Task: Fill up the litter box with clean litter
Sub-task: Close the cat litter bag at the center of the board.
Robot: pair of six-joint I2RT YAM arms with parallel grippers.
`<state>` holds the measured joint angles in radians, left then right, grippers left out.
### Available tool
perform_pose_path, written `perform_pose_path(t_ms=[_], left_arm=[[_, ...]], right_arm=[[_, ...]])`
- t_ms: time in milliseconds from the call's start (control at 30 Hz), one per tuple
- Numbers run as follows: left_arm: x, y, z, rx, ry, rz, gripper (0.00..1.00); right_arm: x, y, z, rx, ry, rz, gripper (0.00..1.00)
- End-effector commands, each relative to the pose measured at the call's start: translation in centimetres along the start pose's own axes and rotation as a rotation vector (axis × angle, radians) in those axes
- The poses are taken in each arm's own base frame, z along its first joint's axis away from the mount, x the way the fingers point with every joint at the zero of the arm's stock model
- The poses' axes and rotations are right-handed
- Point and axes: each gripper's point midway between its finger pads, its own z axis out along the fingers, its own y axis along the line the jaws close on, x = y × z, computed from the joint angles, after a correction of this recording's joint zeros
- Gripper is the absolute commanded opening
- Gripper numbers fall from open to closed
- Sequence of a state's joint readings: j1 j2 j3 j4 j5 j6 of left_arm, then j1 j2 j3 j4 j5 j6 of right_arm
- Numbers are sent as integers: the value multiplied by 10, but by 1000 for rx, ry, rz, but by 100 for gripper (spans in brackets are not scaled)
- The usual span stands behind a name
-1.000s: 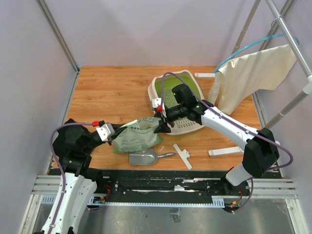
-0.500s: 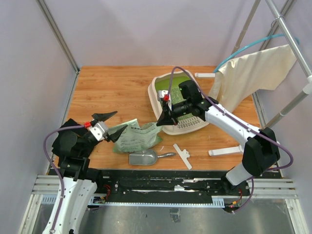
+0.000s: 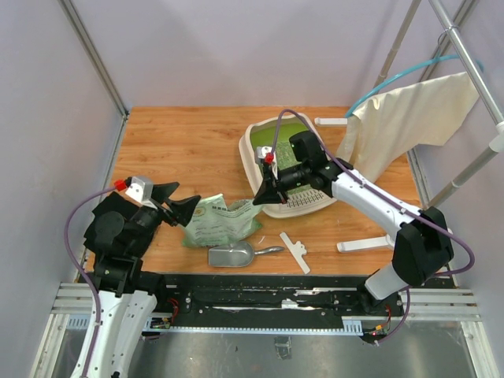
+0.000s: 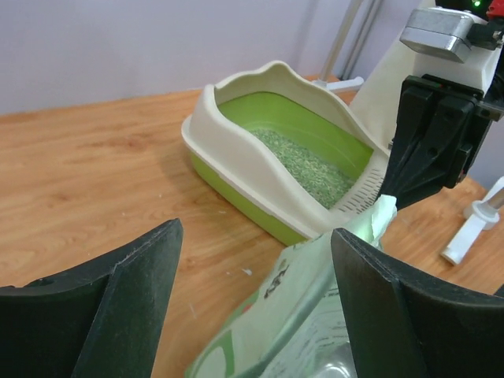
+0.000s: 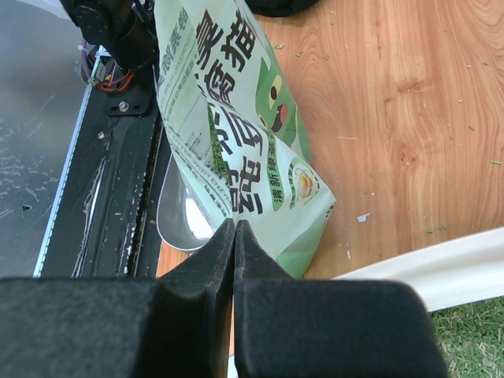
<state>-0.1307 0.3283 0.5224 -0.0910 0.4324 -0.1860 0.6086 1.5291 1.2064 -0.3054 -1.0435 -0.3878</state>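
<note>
The cream litter box [image 3: 250, 143] with its green inside stands right of the table's middle, and clean litter [image 3: 282, 142] lies in it. The left wrist view shows the box [image 4: 236, 150] and the granules [image 4: 309, 167] too. A light green printed bag [image 3: 220, 222] lies in front of the box. My right gripper [image 3: 259, 197] is shut on the bag's upper right corner and holds that corner up [image 5: 235, 224]. At the bag's left end my left gripper [image 3: 177, 198] stands open, touching nothing [image 4: 256, 228].
A silver metal scoop [image 3: 232, 253] lies just in front of the bag. White plastic pieces [image 3: 295, 250] [image 3: 362, 244] lie on the wood to the right. A cream cloth [image 3: 409, 118] hangs from a rack at the far right.
My left gripper opened, let go of the bag's left end and drew back to the left. My right gripper shut on the bag's right corner and rose slightly.
</note>
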Motion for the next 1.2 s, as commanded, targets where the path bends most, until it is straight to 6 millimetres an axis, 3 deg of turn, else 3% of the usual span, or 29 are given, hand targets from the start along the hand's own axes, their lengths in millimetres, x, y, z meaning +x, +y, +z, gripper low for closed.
perform_pose_path(t_ms=[0,100,400,633,767,900,967,1033,1067,1167], left_arm=[[-5,-10,-14,-17,6,-111,82],[-9,-13,-22,-18,-11,-105,84],[14,-32,-23,105,67,-112,84],[53,-59,-18,381,166,-72,79],[59,-42,-11,309,187,5,66],[46,-31,-9,249,174,106,50],[41,-26,-7,234,153,149,34],[35,-22,-3,211,123,165,5],[30,-21,-1,208,103,170,1],[18,-24,4,223,25,180,0]], right_arm=[[-2,6,-5,2,-16,-3,1],[-2,8,-5,-4,-18,-3,1],[-7,9,-8,3,-28,-25,1],[-11,7,-8,7,-30,-34,1],[-12,6,-9,15,-30,-33,1],[-11,7,-9,15,-27,-31,1],[-11,7,-9,15,-29,-32,4],[-12,6,-8,15,-29,-25,19],[-12,5,-8,14,-28,-16,30],[-13,8,-6,-26,-32,0,50]])
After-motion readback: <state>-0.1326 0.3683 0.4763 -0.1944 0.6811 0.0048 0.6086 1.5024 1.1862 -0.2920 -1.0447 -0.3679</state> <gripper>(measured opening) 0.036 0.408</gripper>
